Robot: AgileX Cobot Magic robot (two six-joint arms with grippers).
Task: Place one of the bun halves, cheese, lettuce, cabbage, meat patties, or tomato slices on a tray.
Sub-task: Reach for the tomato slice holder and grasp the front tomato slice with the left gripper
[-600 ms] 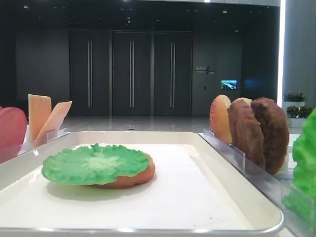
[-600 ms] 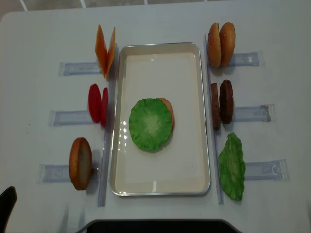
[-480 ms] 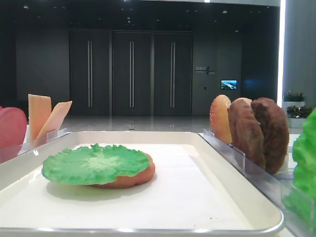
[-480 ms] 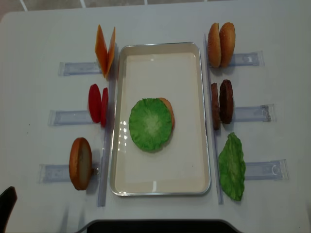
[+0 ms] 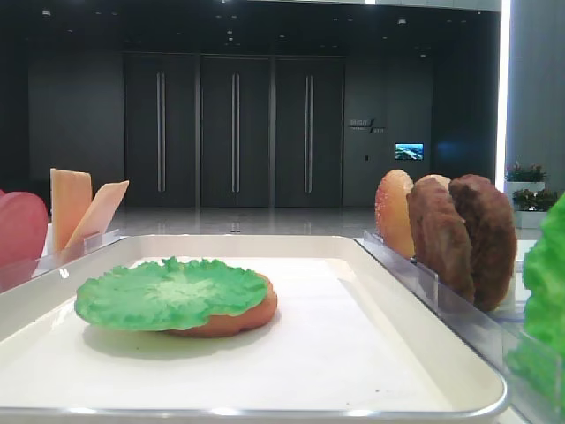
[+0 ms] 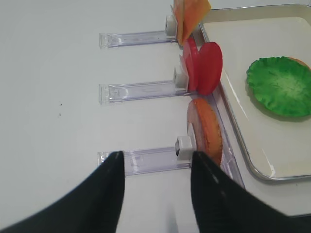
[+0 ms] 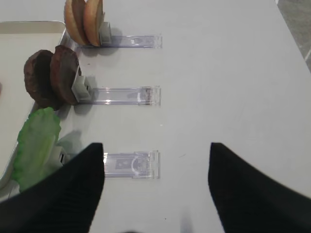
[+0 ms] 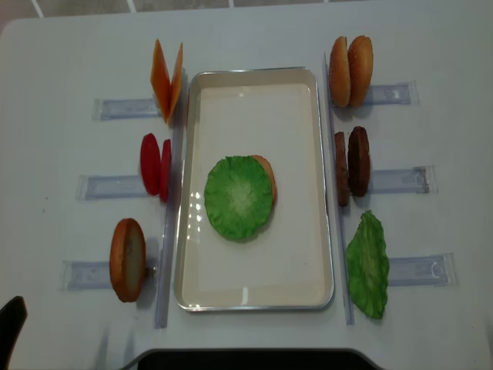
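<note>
Left of the large shallow white rectangular tray [image 8: 254, 293], on the pale surface [image 8: 62, 62]: three clear plastic holder racks [image 8: 108, 186] lying side by side. At the far rack, thin pale orange square cheese slices [image 8: 166, 79] standing on edge in a V. At the middle rack, two flat round red-pink tomato slices [image 8: 155, 166] upright, just beside the tray's left rim. At the near rack, one round orange-brown plain bun half [image 8: 128, 259] upright on edge. Low in the left wrist view, the left tool [image 6: 156, 194]: black fingers [image 6: 99, 199] spread apart, gripping nothing, hovering over the near rack, well left of the tray.

Inside the tray, near its middle: a flat round bright green ruffled lettuce leaf [image 8: 239, 197] lying on an orange-brown bun half [image 8: 266, 176], only its edge showing.

Right of the tray: sesame-speckled bun halves [image 8: 350, 71] upright at the far rack, two thick dark brown rough meat patties [image 8: 352, 163] upright at the middle rack, a second green leaf [image 8: 367, 266] leaning at the near rack. In the right wrist view, the right tool [image 7: 156, 187]: dark fingers [image 7: 243, 189] spread wide, empty, above the bare surface right of the tray.
</note>
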